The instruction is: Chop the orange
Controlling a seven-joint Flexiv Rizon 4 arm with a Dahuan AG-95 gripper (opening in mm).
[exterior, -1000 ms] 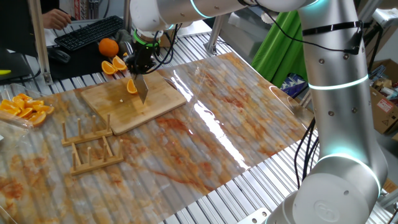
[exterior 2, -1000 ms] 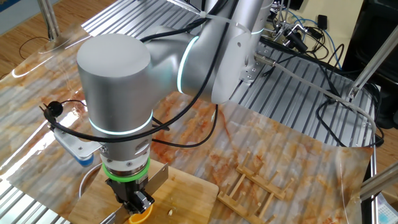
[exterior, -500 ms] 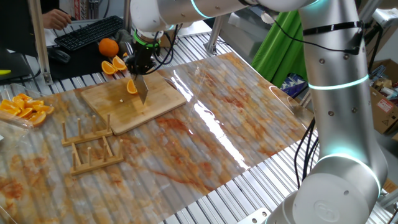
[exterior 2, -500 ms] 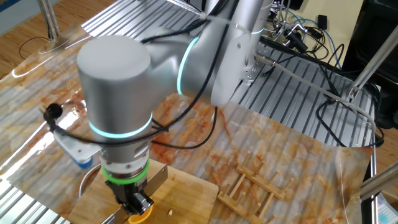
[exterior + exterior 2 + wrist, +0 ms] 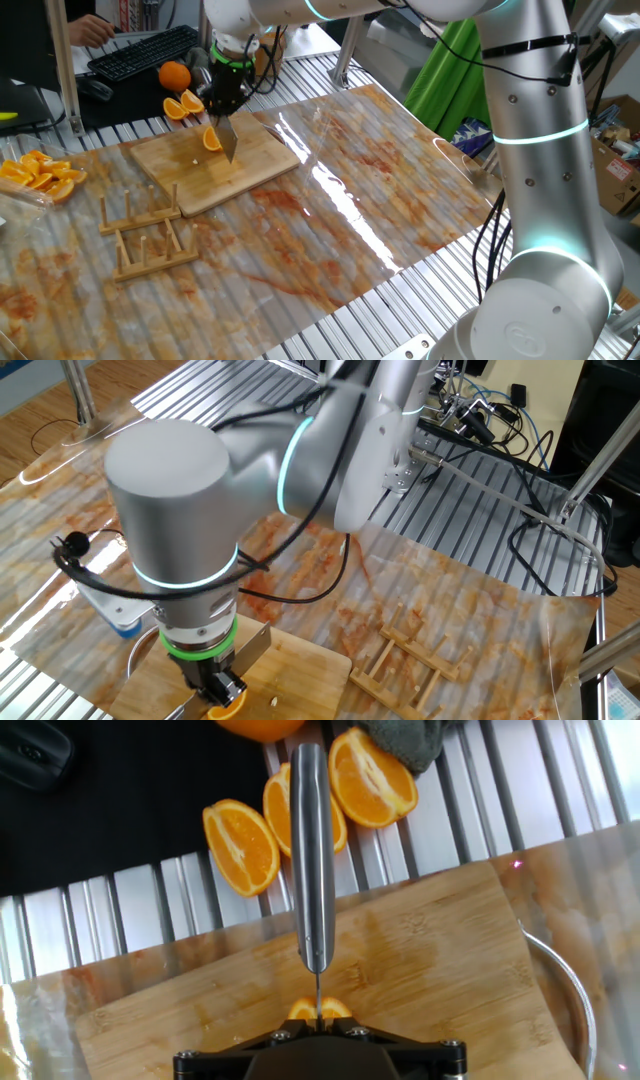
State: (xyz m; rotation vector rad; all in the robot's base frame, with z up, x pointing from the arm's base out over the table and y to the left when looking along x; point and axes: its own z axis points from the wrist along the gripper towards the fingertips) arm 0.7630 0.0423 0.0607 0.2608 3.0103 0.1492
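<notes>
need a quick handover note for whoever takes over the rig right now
Gripper: shut on the knife, pointing down over the bamboo board.
Orange wedge: on the board, right against the blade; in the hand view the blade edge runs across its middle.
Done: knife is gripped and lined up on the wedge; whether it is cut through cannot be told.
Left: finish the chop, lift the knife clear.
Nearby: three more wedges and a whole orange beyond the board.

One bamboo board (image 5: 215, 165), one small orange wedge (image 5: 211, 139) on it, one knife (image 5: 226, 142), one whole orange (image 5: 174, 75), three larger wedges (image 5: 240, 847) beyond the board, one heap of slices (image 5: 38, 175), one wooden rack (image 5: 145, 237), one keyboard (image 5: 140, 51)
</notes>
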